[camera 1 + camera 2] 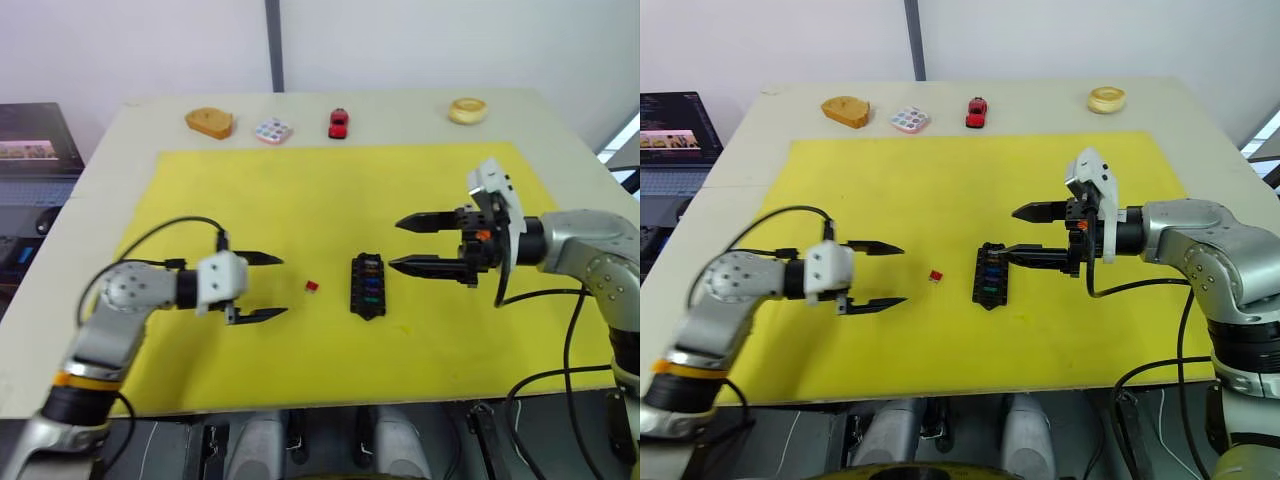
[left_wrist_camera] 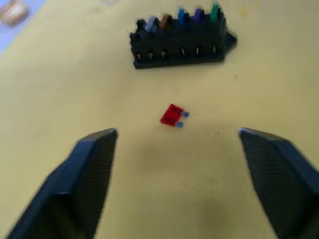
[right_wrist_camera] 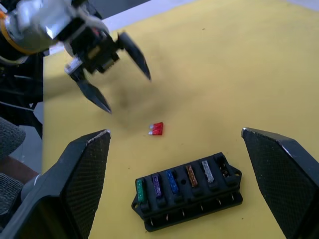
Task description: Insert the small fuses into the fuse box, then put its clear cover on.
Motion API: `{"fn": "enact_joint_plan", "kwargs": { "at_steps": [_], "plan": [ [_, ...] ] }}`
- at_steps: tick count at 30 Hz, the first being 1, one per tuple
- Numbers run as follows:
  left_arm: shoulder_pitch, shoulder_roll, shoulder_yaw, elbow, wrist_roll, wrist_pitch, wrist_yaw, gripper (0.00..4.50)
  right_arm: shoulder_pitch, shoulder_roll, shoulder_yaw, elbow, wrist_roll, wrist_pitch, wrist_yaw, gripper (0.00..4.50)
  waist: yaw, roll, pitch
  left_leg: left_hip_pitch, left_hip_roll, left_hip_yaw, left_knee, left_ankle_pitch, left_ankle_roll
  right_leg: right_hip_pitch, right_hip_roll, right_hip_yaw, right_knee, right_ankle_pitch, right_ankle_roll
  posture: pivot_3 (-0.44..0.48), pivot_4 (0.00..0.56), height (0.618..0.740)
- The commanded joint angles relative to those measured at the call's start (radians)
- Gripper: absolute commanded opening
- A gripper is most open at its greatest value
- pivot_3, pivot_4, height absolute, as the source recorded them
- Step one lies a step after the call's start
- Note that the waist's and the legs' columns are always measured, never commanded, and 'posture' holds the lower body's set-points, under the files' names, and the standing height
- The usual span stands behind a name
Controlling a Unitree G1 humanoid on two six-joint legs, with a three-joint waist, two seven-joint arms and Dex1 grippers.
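A black fuse box (image 1: 367,286) is seen lying near the middle of a yellow mat (image 1: 330,190) spread over a pale table (image 1: 400,108). Five small fuses are seated in its slots: green (image 3: 140,191), purple (image 3: 156,185), blue (image 3: 172,181), brown (image 3: 191,175) and grey (image 3: 207,171). The slot at the end beside the grey fuse is left unfilled. A red fuse (image 1: 312,287) lies flat on the mat, just beside the fuse box on the robot's left.

The left gripper (image 1: 270,286) is held above the mat near the red fuse, its fingers spread wide with nothing between them. The right gripper (image 1: 410,244) is held just beside the fuse box on the robot's right, likewise wide open and holding nothing.

Along the far edge of the table, a tan block (image 1: 209,122), a dotted palette (image 1: 273,131), a red toy car (image 1: 339,123) and a pale ring (image 1: 467,110) are set in a row.
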Motion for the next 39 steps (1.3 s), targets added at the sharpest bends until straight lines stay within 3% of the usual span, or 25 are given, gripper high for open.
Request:
{"fn": "enact_joint_plan", "kwargs": {
  "at_steps": [1,5,7,9,12,18,26,29,39],
  "plan": [
    [0.011,0.107,0.141,-0.111,-0.255,0.329,0.005,3.91,-0.012,-0.029,-0.035,-0.013,0.045,0.02,0.027,4.5,-0.002,0.002,0.001,0.0,0.0,0.0,0.0,0.0,0.0,-0.001,0.0,0.0,0.001,0.0,0.001,0.0,0.15,0.74],
    [0.006,0.078,0.193,-0.102,-0.388,0.527,0.137,3.91,-0.014,-0.071,-0.001,-0.035,0.07,0.052,0.09,4.5,0.007,0.003,0.001,0.002,0.0,0.0,0.0,0.0,0.0,0.0,0.001,-0.001,0.0,-0.002,0.001,0.0,0.15,0.74],
    [-0.014,0.046,0.184,-0.072,-0.446,0.609,0.174,4.46,-0.014,-0.089,0.024,-0.06,0.076,0.058,0.122,4.5,0.01,0.003,0.001,0.002,-0.001,0.0,0.0,0.0,0.0,0.0,0.001,-0.001,0.0,-0.002,0.001,0.0,0.15,0.74],
    [-0.046,0.006,0.145,-0.022,-0.457,0.638,0.186,4.48,-0.023,-0.095,0.055,-0.093,0.096,0.074,0.152,4.5,0.014,0.002,0.001,0.002,-0.001,0.0,0.001,0.0,0.0,0.001,0.001,-0.001,0.0,-0.002,0.001,0.0,0.15,0.74],
    [-0.103,-0.069,0.069,0.053,-0.413,0.615,0.198,4.48,-0.026,-0.092,0.091,-0.131,0.101,0.068,0.177,4.5,0.023,0.002,0.001,0.002,-0.001,0.0,0.001,0.0,0.0,0.004,0.001,-0.001,0.001,-0.001,0.003,0.0,0.15,0.74],
    [-0.217,-0.139,-0.149,0.205,-0.231,0.474,0.127,4.48,-0.024,-0.014,0.094,-0.213,0.075,0.06,0.019,4.5,0.029,0.002,0.001,0.002,-0.002,0.001,0.001,0.0,-0.001,0.0,-0.001,-0.001,0.0,-0.002,0.0,0.0,0.15,0.74],
    [-0.321,-0.205,-0.237,0.309,-0.18,0.468,0.051,4.48,0.061,-0.04,0.051,-0.283,0.097,0.075,-0.06,4.5,0.026,0.001,0.001,0.0,-0.001,0.001,0.001,0.0,-0.001,-0.002,-0.001,0.0,0.0,-0.001,0.0,0.0,0.15,0.74],
    [-0.353,-0.201,-0.283,0.326,-0.183,0.55,0.023,4.48,0.078,-0.047,0.039,-0.283,0.089,0.067,-0.083,4.5,0.027,0.001,0.001,0.001,-0.001,0.001,0.001,0.0,0.0,0.0,-0.001,0.0,0.0,-0.001,0.0,0.0,0.15,0.74],
    [-0.369,-0.272,-0.328,0.368,-0.17,0.662,0.048,4.48,0.109,-0.039,0.02,-0.261,0.064,0.031,-0.125,4.5,0.029,0.001,0.001,0.002,-0.001,0.0,0.002,0.0,0.0,0.003,-0.001,-0.001,-0.001,-0.002,0.0,0.0,0.15,0.74]
  ]
}}
